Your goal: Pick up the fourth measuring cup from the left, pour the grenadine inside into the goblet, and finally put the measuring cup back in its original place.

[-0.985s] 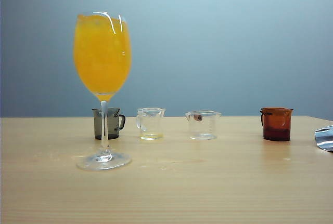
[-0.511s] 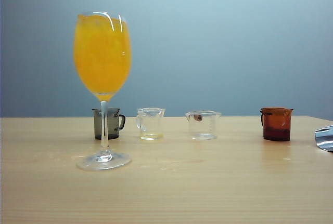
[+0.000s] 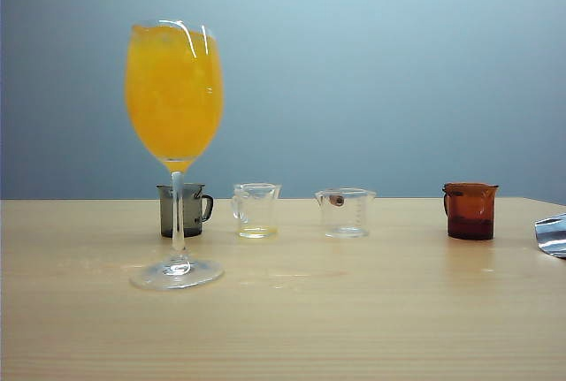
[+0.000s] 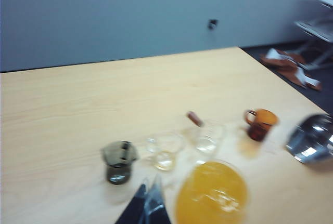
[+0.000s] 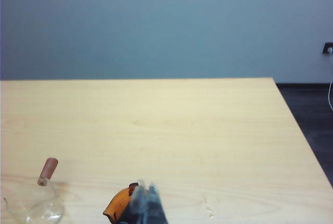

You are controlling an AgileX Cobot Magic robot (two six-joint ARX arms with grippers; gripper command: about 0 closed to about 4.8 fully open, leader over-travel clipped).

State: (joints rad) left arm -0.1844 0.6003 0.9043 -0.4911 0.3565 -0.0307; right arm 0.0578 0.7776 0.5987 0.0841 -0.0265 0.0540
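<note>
The fourth measuring cup (image 3: 470,210), red-brown with dark grenadine (image 3: 470,230) at its bottom, is set upright at the right end of a row on the wooden table (image 3: 354,310). The goblet (image 3: 174,142), filled with orange juice (image 3: 173,94), is placed at the left, before a grey cup (image 3: 184,209). The right gripper (image 5: 144,203) is seen closed and empty above the red-brown cup. The left gripper (image 4: 146,203) is held closed, empty, near the goblet.

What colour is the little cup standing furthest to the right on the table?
The fourth measuring cup is translucent red-brown, darker red near the bottom. The exterior view shows it best.
</note>
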